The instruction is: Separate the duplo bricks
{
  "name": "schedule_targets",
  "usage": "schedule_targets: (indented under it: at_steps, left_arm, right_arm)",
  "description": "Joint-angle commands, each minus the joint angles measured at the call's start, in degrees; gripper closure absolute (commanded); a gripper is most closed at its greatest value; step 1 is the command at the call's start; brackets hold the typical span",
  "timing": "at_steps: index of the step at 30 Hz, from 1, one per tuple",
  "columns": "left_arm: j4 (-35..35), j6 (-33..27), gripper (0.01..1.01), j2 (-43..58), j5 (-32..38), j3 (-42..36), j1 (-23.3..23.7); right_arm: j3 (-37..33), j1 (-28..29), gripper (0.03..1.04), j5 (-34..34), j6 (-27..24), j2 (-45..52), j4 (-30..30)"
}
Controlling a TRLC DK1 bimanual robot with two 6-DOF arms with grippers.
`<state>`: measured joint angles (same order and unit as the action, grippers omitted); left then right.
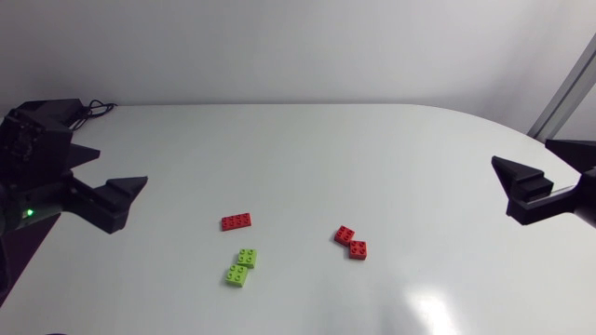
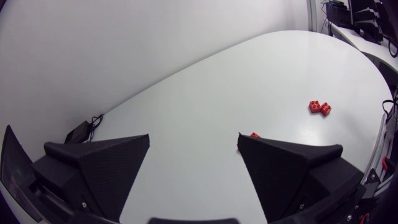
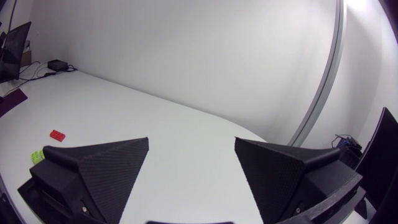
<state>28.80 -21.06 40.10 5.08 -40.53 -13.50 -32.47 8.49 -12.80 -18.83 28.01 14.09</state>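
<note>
White table (image 1: 372,140), both arms held high at its side edges, grippers aimed inward toward the middle. L arm comes in from the near-left corner, left gripper (image 1: 121,167) angled slightly toward the table's centre; in its wrist view the left gripper (image 2: 194,137) has both wedge fingers spread wide w/ nothing between them. R arm sits at the right edge, right gripper (image 1: 503,188) pointing across at the L one; its wrist view shows the right gripper (image 3: 191,139) likewise splayed apart and holding nothing. Bricks lie in the near-middle of the table, well apart from both grippers, approx. between them. Long red brick (image 1: 236,221) lies flat, studs up, long axis running side to side across the table w/ a slight tilt. Green pair (image 1: 240,267) sits just nearer than it: two square bricks touching, offset, the line through them running diagonally. Red pair (image 1: 351,243) is off toward the R arm, also two squares touching on a diagonal; can't tell if either pair is clipped together. From the L wrist the red pair (image 2: 319,107) shows ahead of the fingers; from the R wrist the long red brick (image 3: 58,134) and green pair (image 3: 38,156) show beside one finger.
</note>
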Motion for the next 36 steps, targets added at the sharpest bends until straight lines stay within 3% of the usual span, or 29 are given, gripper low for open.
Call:
schedule_targets:
  at_steps: [1,9,12,17,29,36]
  left_arm:
    - [1.0,1.55,0.041,-2.83,1.95,2.65,-0.39]
    - [1.61,2.16,0.041,-10.65,5.47,5.99,0.05]
    - [1.7,7.96,0.041,-15.75,7.14,7.93,0.49]
    - [0.3,10.16,0.041,-23.57,8.98,11.44,0.93]
    - [-8.67,9.55,0.041,-33.59,11.27,21.81,1.72]
    - [-13.15,9.37,0.041,-37.9,12.94,27.44,1.81]
  right_arm:
    - [2.76,-0.49,0.07,0.76,0.81,-2.79,0.5]
    - [7.77,-1.02,0.07,1.11,0.99,-12.28,1.03]
    - [10.23,-1.02,0.07,1.55,0.99,-16.58,2.17]
    - [13.31,-1.2,0.07,3.31,0.72,-22.65,3.49]
    - [20.6,-1.81,0.07,7.17,0.2,-28.19,-1.52]
    - [24.38,-6.29,0.07,11.57,-0.51,-28.36,-5.65]
